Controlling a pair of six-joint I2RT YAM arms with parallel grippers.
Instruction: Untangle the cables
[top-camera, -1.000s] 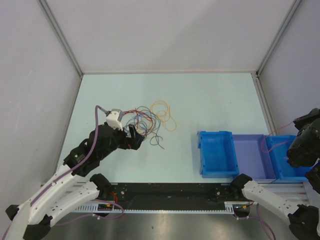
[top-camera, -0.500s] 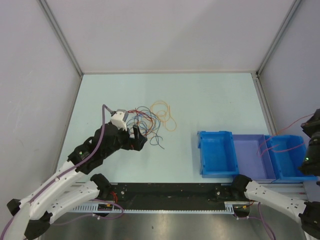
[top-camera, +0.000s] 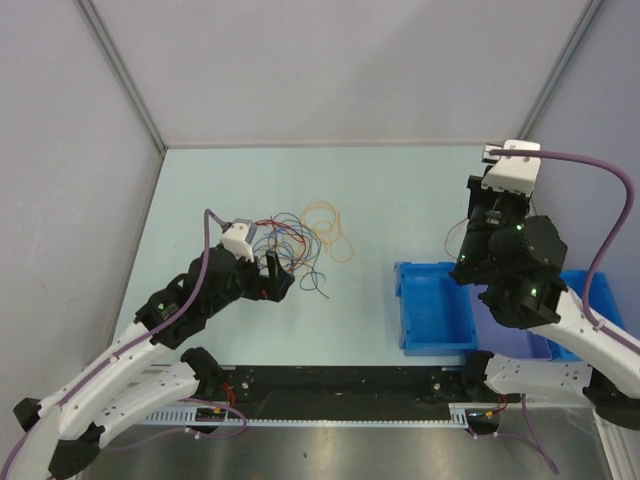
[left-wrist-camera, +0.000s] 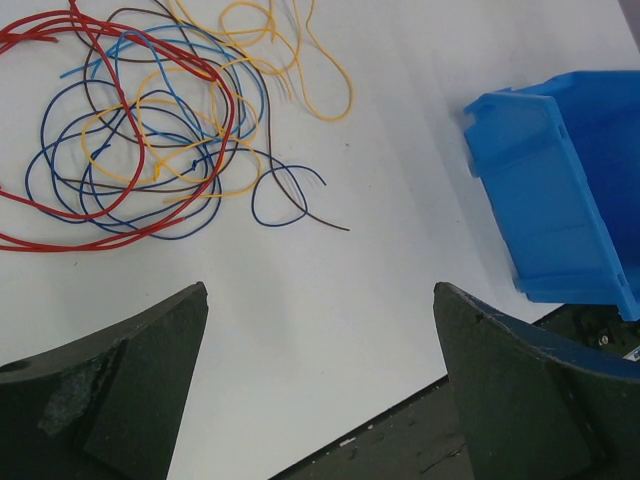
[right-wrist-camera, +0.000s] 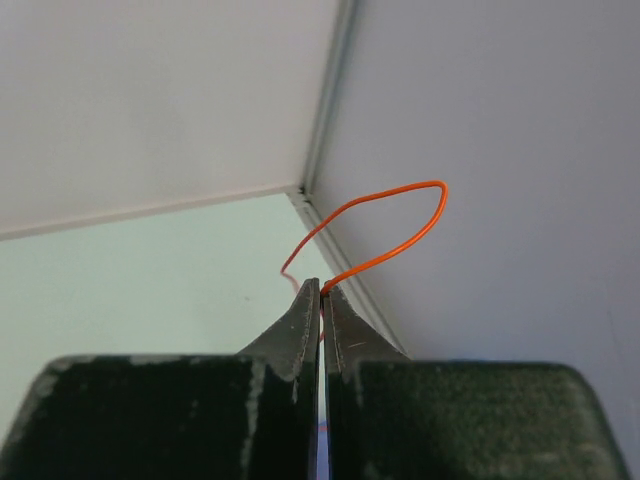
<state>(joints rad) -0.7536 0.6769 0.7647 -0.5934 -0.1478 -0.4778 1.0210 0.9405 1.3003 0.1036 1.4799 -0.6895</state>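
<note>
a: from above?
b: shows cables (top-camera: 300, 240) heaped mid-table, left gripper (top-camera: 275, 272) just beside them.
a: left wrist?
b: looks past wide-apart, empty jaws at the heap.
a: right wrist?
b: finds right gripper (right-wrist-camera: 320, 290) clamped on an orange wire (right-wrist-camera: 438, 210), held aloft.
a: step?
b: singling out one strand, seemingly; next, laying it down apart.
</note>
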